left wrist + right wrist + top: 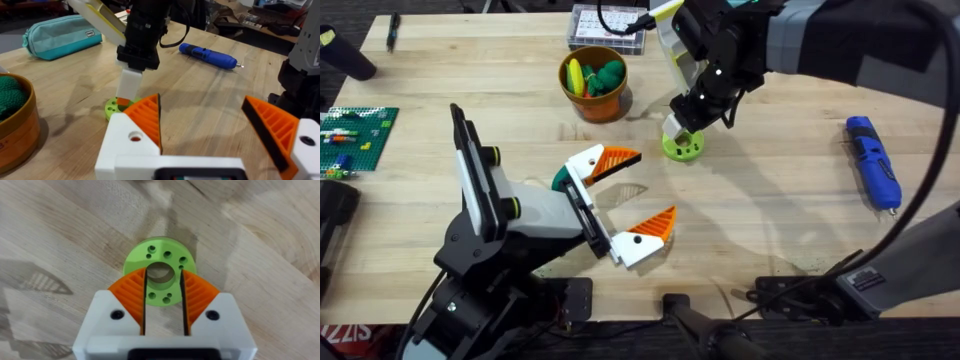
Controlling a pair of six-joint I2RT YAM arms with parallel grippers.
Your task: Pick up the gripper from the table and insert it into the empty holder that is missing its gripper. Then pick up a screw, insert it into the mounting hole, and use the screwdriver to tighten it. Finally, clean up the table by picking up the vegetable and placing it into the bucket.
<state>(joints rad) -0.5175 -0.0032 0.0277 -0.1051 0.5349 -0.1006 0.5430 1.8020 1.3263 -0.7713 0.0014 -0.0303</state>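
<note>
Right gripper sits straight over the green disc, fingers narrowly parted with nothing pinched; the arm hides part of the disc in overhead. Left gripper spread wide, empty, low over the table. Screwdriver lies far right, bucket holds vegetables at the back; some legible letters on the red item at near left.

Overhead camera high above the arm bases, looking down and forward over the table, left wrist camera low behind its gripper, looking across, right wrist camera close above its gripper, both wrist views sharing the green disc.
</note>
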